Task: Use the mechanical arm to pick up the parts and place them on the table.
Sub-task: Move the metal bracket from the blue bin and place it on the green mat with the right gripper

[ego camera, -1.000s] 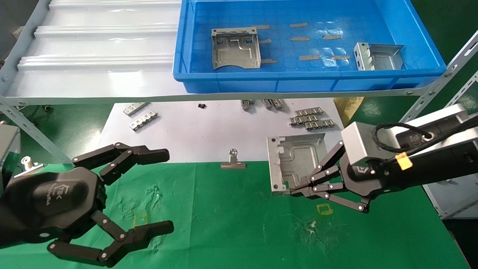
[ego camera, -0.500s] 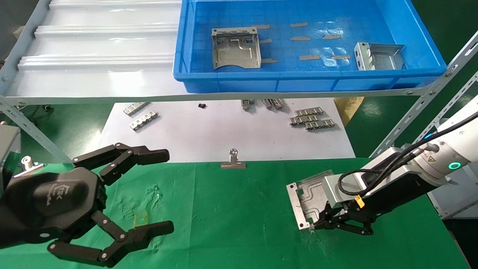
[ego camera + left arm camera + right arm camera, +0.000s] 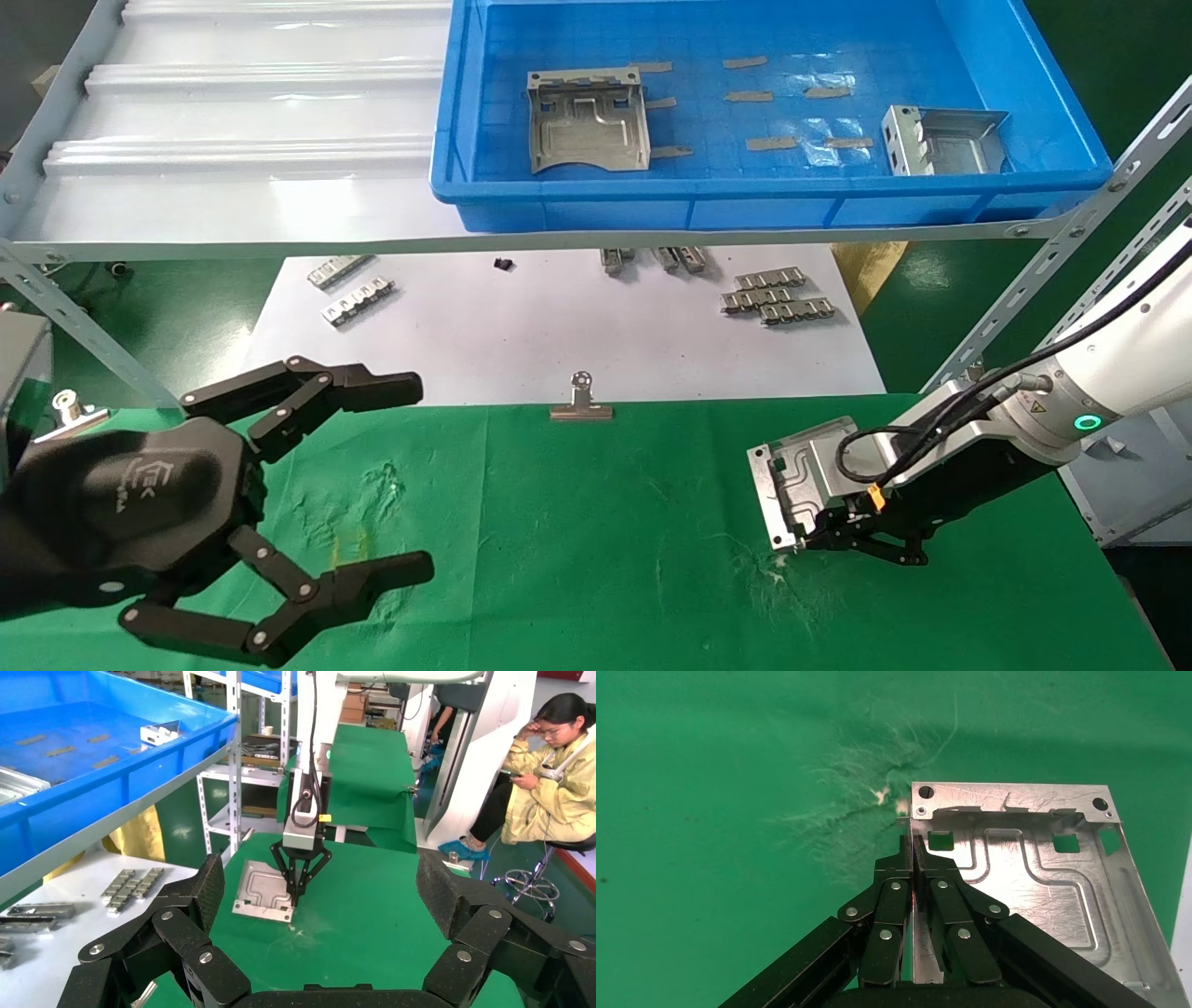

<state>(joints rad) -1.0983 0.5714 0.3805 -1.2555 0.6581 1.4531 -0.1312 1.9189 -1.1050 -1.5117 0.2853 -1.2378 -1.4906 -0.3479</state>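
Right claw, head view: we see our right gripper [image 3: 803, 543] at about 4 o'clock, fingers pinched together on the folded side edge of a silver part [image 3: 796, 477], low over the green table [image 3: 577, 540].
Held part, head view: we see it tilted, its near corner down at the cloth by a scuffed white spot [image 3: 778, 564]; whether it touches we cannot tell.
Left claw, head view: we hold our left gripper [image 3: 410, 475] at 8 o'clock, fingers spread wide and holding nothing.
Bin, head view: at 12 o'clock the blue bin [image 3: 1071, 121] holds two more parts [image 3: 587, 119] [image 3: 945, 142].
Sheet, head view: at centre the white sheet [image 3: 521, 326] carries slotted strips [image 3: 778, 296]; a binder clip [image 3: 581, 401] sits at its near edge.
Left wrist view: beyond our open left gripper [image 3: 323, 896] we see the right gripper [image 3: 296, 899] pointing down onto the part [image 3: 260, 892].
Right wrist view: our right gripper [image 3: 914, 843] is clamped shut on the part [image 3: 1046, 888] edge, beside the white scuff [image 3: 880, 796].
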